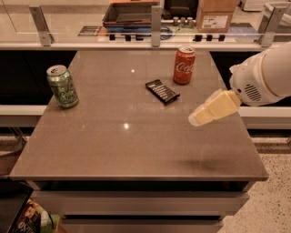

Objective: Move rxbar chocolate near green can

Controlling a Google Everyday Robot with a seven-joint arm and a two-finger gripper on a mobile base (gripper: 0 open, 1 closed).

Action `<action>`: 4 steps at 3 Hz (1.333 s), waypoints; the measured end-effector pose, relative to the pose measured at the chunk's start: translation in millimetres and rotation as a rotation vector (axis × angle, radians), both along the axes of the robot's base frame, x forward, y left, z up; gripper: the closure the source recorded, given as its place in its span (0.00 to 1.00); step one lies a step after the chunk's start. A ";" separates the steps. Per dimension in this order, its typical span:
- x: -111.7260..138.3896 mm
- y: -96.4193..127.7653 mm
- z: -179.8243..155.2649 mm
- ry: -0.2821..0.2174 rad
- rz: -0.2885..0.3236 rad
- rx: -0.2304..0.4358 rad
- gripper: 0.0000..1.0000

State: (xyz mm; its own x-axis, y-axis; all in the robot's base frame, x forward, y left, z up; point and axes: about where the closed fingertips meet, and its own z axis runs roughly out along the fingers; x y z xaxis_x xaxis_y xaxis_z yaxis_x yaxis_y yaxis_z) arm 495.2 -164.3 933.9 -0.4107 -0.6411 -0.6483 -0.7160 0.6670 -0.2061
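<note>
The rxbar chocolate [162, 91], a flat black wrapper with white lettering, lies flat on the grey table [113, 145], right of centre and toward the back. The green can [62, 86] stands upright near the table's left edge. My gripper [196, 119], cream-coloured, hangs above the table's right side, to the right of and nearer than the bar, apart from it. It holds nothing that I can see.
An orange-red Coca-Cola can [184, 65] stands just behind and right of the bar. A glass-railed ledge [136, 43] runs behind the table, with a dark tray [129, 12] and a cardboard box [217, 14] beyond. Speckled floor lies at right.
</note>
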 end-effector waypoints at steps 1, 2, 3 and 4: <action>27.8 10.3 -13.4 -0.057 -0.068 0.118 0.00; 56.6 23.4 -20.2 -0.113 -0.124 0.221 0.00; 76.6 39.3 -19.3 -0.142 -0.170 0.277 0.00; 76.3 39.5 -19.2 -0.142 -0.169 0.276 0.00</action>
